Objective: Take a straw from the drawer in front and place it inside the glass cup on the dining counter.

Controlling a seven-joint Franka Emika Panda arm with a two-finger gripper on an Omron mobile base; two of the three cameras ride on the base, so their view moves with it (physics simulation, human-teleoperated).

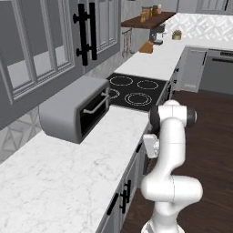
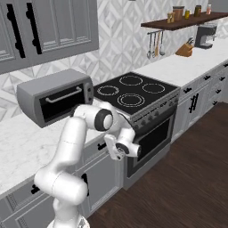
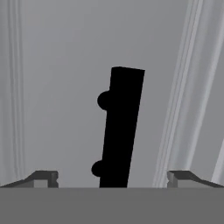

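Note:
The drawer (image 3: 57, 87) shows as a flat framed grey front, closed, with its short black bar handle (image 3: 120, 127) close in front of the hand. My gripper (image 3: 113, 178) is open, with the handle still ahead of its fingertips (image 3: 46, 178) and touching neither. In the right base view the gripper (image 2: 108, 148) sits at the drawer front (image 2: 94, 153) just under the worktop edge, left of the oven. From the left side the hand (image 1: 149, 145) points at the cabinet face. The straw, the glass cup and the dining counter are out of view.
A grey toaster oven (image 2: 55, 95) stands on the white marble worktop (image 1: 68, 177). A black cooktop (image 2: 129, 89) with an oven (image 2: 149, 138) below is right of the drawer. Grey cabinet doors (image 1: 123, 198) with upright black handles sit beneath. Dark wood floor (image 2: 178, 187) lies behind.

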